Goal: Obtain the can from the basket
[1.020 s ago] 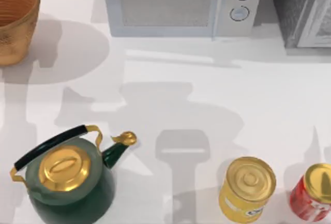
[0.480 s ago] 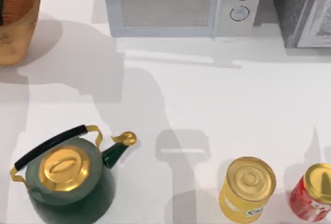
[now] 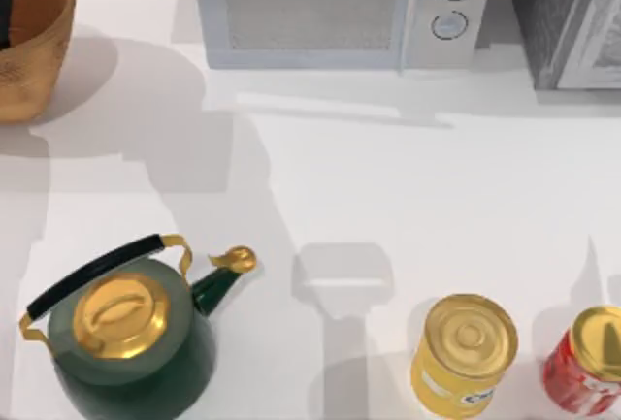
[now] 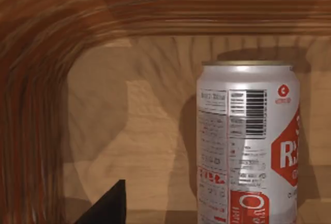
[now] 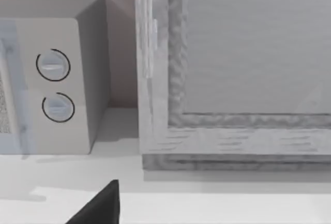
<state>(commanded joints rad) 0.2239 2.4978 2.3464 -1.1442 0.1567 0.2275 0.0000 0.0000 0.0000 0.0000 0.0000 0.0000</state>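
We have our left gripper (image 3: 3,17) down inside the basket (image 3: 44,47) at the table's far left corner; how far its fingers stand apart we cannot tell, and nothing appears held; the can (image 4: 251,141) lies on its side on the basket floor, just ahead of the left wrist camera, apart from one dark fingertip (image 4: 106,206). We judge the can light, thin-walled and smooth, so easily dented and somewhat slippery; a hold across the middle of its round side, with modest squeeze, looks best. Its side is silvery white with red print and a barcode, its rim gold; the basket wall is ribbed and orange-brown inside, golden-tan outside. Elsewhere sit a green kettle (image 3: 126,342) with a gold lid, and a boxy microwave (image 3: 330,13); our right arm stays parked facing its dials.
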